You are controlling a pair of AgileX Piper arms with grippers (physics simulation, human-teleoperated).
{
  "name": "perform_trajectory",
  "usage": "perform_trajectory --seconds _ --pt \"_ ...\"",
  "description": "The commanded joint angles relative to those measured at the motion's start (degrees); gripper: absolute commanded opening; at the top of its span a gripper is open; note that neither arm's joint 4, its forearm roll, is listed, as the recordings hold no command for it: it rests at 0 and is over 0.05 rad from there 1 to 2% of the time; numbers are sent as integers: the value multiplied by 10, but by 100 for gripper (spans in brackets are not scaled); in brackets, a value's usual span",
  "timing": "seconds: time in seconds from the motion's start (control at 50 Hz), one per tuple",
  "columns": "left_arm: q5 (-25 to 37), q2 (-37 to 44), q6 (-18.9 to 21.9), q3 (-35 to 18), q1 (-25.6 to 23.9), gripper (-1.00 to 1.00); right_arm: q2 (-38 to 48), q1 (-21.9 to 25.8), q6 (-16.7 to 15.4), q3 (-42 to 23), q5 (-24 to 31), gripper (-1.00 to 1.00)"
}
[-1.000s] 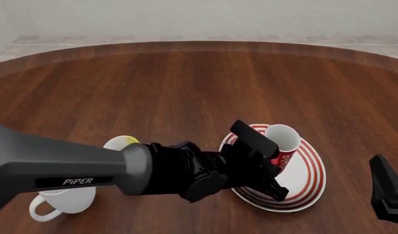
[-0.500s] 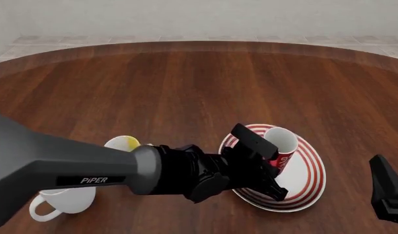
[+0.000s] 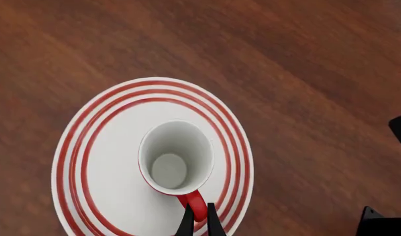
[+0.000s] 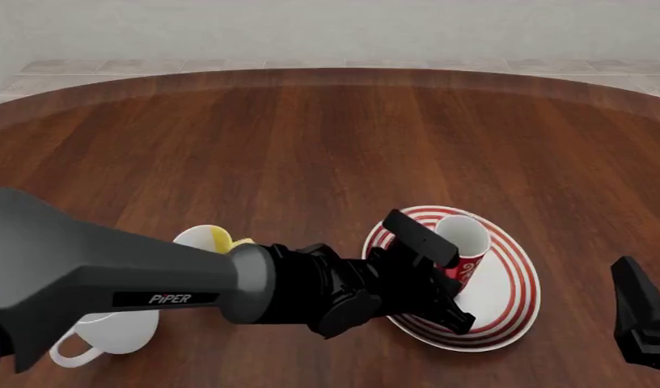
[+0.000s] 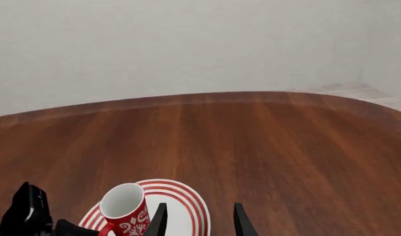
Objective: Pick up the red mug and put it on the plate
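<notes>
The red mug (image 4: 465, 245) with white script and a white inside (image 3: 175, 156) is over the middle of the plate (image 4: 514, 303), nearly upright. Its base is hidden, so I cannot tell whether it touches the plate. My left gripper (image 4: 438, 271) reaches in from the left and is shut on the mug's red handle (image 3: 194, 203), the two fingertips (image 3: 186, 224) pinching it. The plate's red-ringed rim (image 3: 72, 147) circles the mug. My right gripper (image 5: 199, 221) is open and holds nothing. It hangs at the table's near right (image 4: 643, 323), apart from the plate (image 5: 187, 199) and the mug (image 5: 125, 210).
A yellow-and-white mug (image 4: 205, 238) peeks out behind the left arm. A large white mug (image 4: 93, 335) stands near the front left edge, partly under that arm. The round wooden table (image 4: 330, 137) stretches away beyond the plate.
The left arm has sunk a little, bringing the red mug lower over the plate and more upright. The right gripper has not moved.
</notes>
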Motion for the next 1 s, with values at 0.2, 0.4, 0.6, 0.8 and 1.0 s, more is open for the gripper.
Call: perform_trajectory --seconds 0.2,0.4,0.6,0.8,1.0 --pt "-6 11 -6 -3 2 -100 7 1 0 0 -4 100" --pt "-9 8 -7 3 6 -100 8 2 1 0 -4 100" --pt "-14 8 -8 8 7 -100 7 2 1 0 -4 100" --pt "-18 12 -9 10 7 -100 9 2 1 0 -5 100" --pt "-17 9 -5 12 7 -100 8 2 1 0 -5 100"
